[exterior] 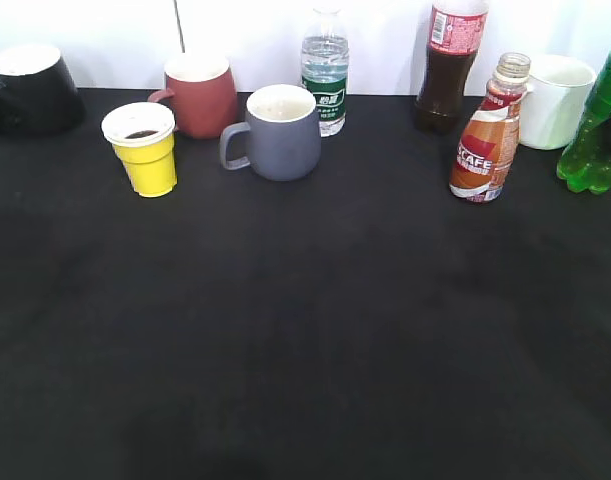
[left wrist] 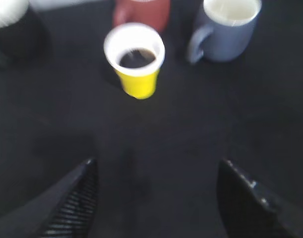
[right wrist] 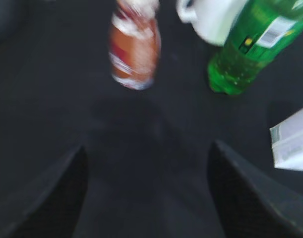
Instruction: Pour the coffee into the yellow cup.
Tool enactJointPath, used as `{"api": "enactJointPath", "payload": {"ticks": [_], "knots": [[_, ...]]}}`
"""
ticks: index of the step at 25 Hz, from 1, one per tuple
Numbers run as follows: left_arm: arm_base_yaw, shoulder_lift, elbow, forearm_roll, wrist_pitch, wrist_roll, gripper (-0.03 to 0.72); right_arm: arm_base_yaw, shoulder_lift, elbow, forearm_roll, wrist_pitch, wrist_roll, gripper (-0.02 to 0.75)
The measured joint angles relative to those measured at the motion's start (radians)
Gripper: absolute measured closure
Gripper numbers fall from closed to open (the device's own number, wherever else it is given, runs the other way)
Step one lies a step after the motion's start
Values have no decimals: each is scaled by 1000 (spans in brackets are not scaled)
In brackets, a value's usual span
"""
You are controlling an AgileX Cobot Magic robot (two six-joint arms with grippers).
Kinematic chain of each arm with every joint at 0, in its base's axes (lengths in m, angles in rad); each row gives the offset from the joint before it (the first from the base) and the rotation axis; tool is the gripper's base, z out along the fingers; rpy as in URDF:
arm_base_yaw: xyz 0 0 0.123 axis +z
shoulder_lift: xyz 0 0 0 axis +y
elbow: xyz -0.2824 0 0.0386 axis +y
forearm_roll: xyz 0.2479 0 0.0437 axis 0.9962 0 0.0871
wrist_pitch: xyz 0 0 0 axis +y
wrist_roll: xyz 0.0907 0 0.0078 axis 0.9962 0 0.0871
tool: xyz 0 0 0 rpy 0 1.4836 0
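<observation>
Your exterior view shows no arms at all. On the left of the black table (exterior: pixel 305 350) stands the yellow cup (exterior: pixel 145 150), upright, with the red mug (exterior: pixel 200 95) behind it and the grey mug (exterior: pixel 280 132) beside it. Your left wrist view looks inside it: dark liquid at the bottom. The left gripper (left wrist: pixel 156 198) hangs spread wide, holding nothing. Far right stands the coffee (exterior: pixel 488 135), upright. Your right gripper (right wrist: pixel 146 198) gapes empty short of it.
</observation>
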Motion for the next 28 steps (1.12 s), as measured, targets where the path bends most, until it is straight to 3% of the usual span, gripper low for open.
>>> {"api": "enactJointPath", "payload": {"ticks": [4,8,11,14,20,28], "knots": [[0,-346,126,-53,96,91,127,5,-369,32,163,184,-74,155],[0,-687,251,-74,210,136,127,5,-750,114,168,391,-96,156],[0,-823,313,-92,321,166,127,5,-934,193,148,469,-97,156],[0,-850,377,-202,335,255,127,5,-966,303,135,470,-110,158],[0,-850,380,-209,328,266,127,5,-966,313,189,466,-226,158],[0,-850,380,-208,328,268,127,5,-966,313,200,463,-239,158]]}}
